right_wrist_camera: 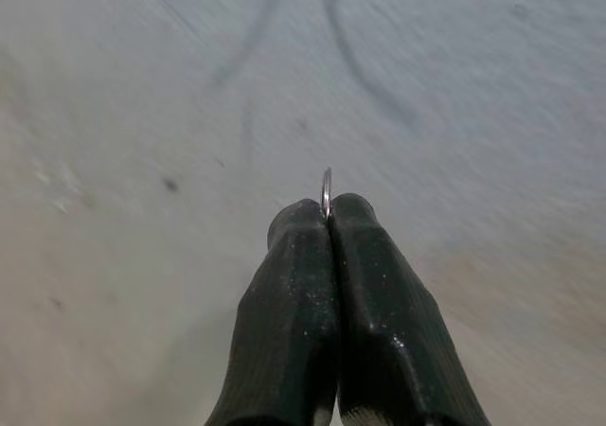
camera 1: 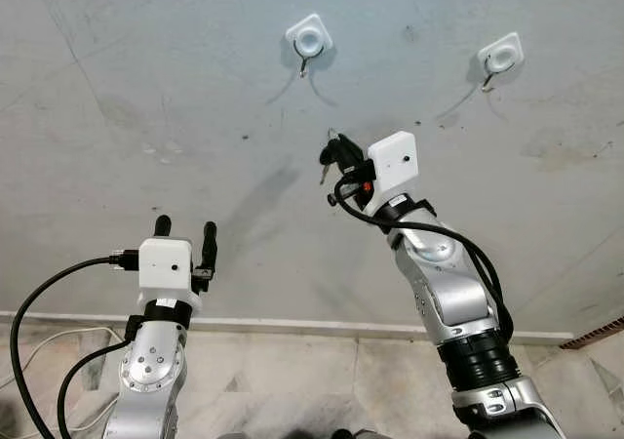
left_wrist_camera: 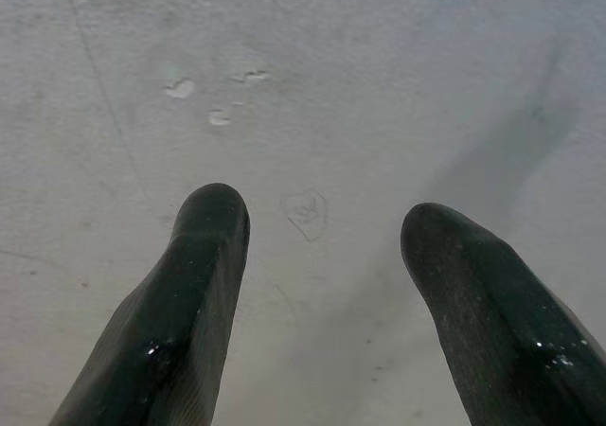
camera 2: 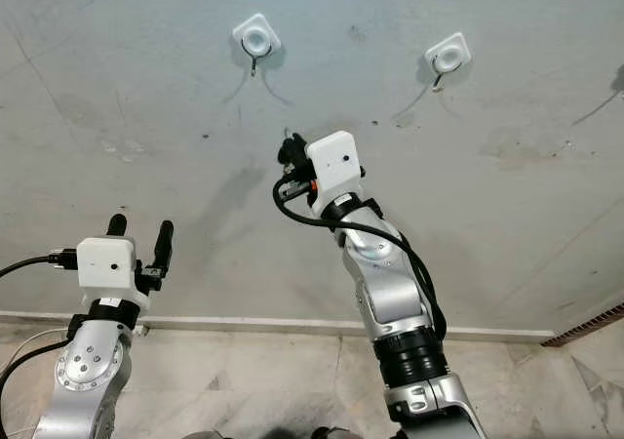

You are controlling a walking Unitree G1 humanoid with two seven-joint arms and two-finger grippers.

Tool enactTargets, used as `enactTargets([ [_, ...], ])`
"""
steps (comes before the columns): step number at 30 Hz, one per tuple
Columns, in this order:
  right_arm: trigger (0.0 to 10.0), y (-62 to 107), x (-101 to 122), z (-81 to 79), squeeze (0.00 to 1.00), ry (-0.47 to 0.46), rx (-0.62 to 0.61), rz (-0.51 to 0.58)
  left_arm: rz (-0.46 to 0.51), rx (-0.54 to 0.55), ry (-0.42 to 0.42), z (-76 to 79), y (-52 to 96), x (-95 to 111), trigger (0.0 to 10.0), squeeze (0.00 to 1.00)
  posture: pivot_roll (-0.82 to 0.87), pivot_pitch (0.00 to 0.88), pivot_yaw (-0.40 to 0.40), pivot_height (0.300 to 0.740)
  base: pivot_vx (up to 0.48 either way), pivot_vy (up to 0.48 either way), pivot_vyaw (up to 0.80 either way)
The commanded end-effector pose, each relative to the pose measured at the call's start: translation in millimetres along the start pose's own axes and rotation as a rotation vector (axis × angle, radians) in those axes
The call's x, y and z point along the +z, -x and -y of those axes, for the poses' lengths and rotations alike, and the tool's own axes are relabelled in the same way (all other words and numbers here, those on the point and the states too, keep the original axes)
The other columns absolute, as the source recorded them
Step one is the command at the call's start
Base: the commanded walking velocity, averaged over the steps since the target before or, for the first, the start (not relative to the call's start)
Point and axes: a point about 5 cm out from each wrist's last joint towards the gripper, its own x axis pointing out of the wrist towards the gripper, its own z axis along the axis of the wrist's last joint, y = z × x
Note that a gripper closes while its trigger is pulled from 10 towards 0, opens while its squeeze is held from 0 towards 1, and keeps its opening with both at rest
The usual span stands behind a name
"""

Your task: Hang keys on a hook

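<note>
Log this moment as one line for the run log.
right gripper: shut on keys, raised below left hook | key ring: pinched, not hooked | left gripper: open, idle near wall

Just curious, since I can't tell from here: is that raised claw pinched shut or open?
Shut. The right gripper has both fingers pressed together, clamping the key ring below the left hook.

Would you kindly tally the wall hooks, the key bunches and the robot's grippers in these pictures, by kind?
Wall hooks: 2 (left hook, right hook)
Key bunches: 1 (keys, in the right gripper)
Grippers: 2 (right gripper, left gripper)
Total: 5
</note>
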Motion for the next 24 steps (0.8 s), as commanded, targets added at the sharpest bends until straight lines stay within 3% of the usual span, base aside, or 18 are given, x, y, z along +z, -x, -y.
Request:
enactTargets([
  [1,10.0,-3.5,6,1.4,0.00,-0.001,0.018,0.035,-0.014,0.022,0.000,-2.7,0.9,-2,10.0,0.00,0.20,0.138,-0.035,0.740,0.000,0.000,0.00],
  [2,10.0,-3.8,6,-1.6,0.00,-0.002,0.083,0.041,-0.017,0.023,0.000,-2.6,1.8,-4,10.0,0.00,0.21,0.138,-0.030,0.740,0.000,0.000,0.00],
  [7,10.0,-9.4,14,-9.6,0.00,-0.082,0.164,0.076,-0.011,-0.002,-0.010,-3.6,1.5,-1,10.0,0.00,0.21,0.144,-0.044,0.740,0.000,0.000,0.00],
  [11,10.0,-11.7,18,-19.1,0.00,-0.061,0.259,0.102,-0.025,0.035,0.003,-6.7,1.4,-4,10.0,0.00,0.22,0.154,-0.057,0.740,0.000,0.000,0.00],
  [17,10.0,-17.6,31,-20.0,0.00,-0.127,0.312,0.167,-0.027,0.026,0.017,-0.8,5.3,-3,10.0,0.00,0.22,0.163,-0.063,0.740,0.000,0.000,0.00],
  [24,10.0,-30.9,43,-17.7,0.00,-0.143,0.308,0.214,-0.036,0.016,0.026,2.7,7.1,-4,10.0,0.00,0.22,0.167,-0.055,0.740,0.000,0.000,0.00],
])
